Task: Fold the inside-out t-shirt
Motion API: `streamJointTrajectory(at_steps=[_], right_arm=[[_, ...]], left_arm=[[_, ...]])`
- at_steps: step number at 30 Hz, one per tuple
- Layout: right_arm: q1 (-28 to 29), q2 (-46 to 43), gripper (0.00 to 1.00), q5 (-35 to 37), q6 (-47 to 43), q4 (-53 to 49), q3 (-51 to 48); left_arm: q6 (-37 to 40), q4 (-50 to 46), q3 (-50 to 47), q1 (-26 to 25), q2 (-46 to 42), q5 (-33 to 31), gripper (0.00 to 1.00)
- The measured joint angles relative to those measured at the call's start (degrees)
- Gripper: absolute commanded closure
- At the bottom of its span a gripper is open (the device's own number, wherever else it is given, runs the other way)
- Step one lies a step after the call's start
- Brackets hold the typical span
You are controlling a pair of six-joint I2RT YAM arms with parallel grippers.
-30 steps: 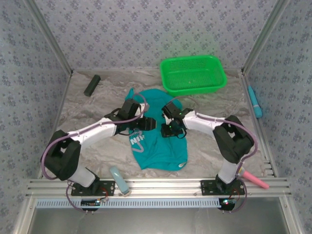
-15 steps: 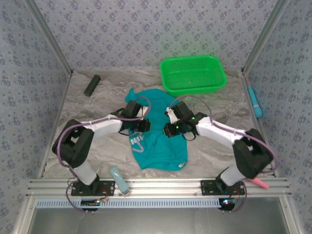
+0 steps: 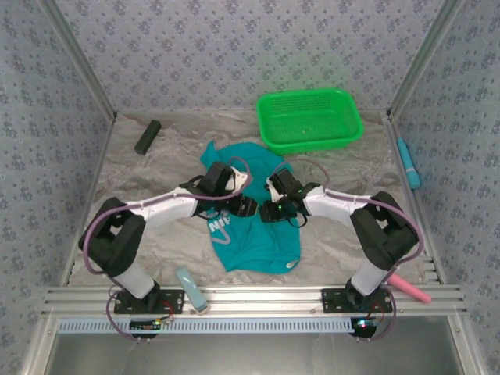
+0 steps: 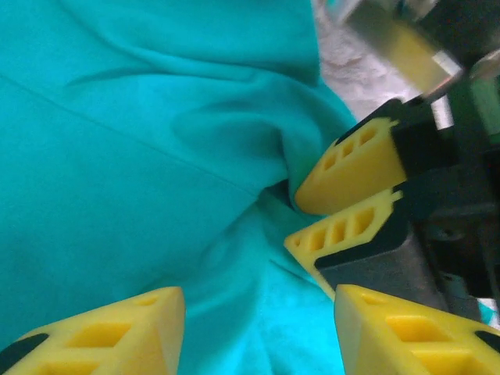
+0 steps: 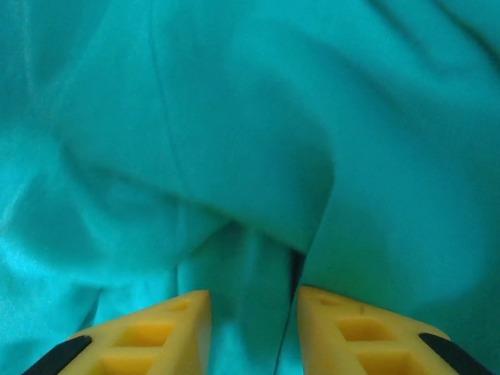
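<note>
Both arms reach in from opposite sides so that their tips meet over the middle of the inside-out t-shirt [image 3: 258, 244]. I judge this placement serves to take hold of the cloth at two neighbouring spots, as a fold or a turning-out would need. The garment lies crumpled on the table [image 3: 148, 168], roughly central, its lower hem toward the arm bases and its upper part toward the green basket [image 3: 310, 119], which stands just behind it, slightly right of centre. The left pincer [image 4: 258, 293] stands open, jaws wide, with a broad stretch of teal cloth lying beneath and between them but nothing clamped. The right pincer [image 5: 251, 295] stands narrowly open: a raised ridge of cloth runs into the gap between its jaws, yet I see no firm pinch on it. From the left wrist view, the right pincer's yellow fingers [image 4: 351, 164] sit just beside the left one, their tips pressed into a dark crease where several folds converge. I read this as a grasp not yet secured. The wrinkled, soft cloth could slip out or bunch, so each closing should catch a single layer only. No fold is completed.
</note>
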Motion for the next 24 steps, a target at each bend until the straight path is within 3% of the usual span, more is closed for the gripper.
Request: streamJointTrajectory(at_steps=[2,7,9,13,18,21,24], right_arm=[[0.15,1.81,0.68,0.59,-0.04,0.35,1.44],[1.44,4.35,1.00,1.84,-1.11,1.09,3.04],[1.68,4.31,1.00,1.66,-2.38,1.49,2.93],[1.95,1.33,1.00,-0.07,-6.08,3.69,0.11],[2.43,-8.31,1.00,-2.43,-12.44,6.34,-4.76],[1.95,-12.44,1.00,-4.35,-17.99,9.97,-7.76],[2.21,-14.23,1.00,-4.87,-22.62,11.47,-10.58]], left_arm=[[0.07,0.15,0.13,0.11,2.40,-1.20,0.48],[0.63,0.07,0.20,0.50,6.62,-2.93,0.82],[0.68,0.28,0.20,1.01,6.58,-3.08,0.91],[-0.50,0.79,-0.81,5.66,5.35,-2.03,0.96],[-1.36,-0.09,-3.69,13.09,0.02,-3.02,0.93],[-1.97,-0.50,-3.85,13.94,-0.72,-3.78,0.70],[-2.54,0.09,-5.18,13.94,-0.68,-2.25,0.56]])
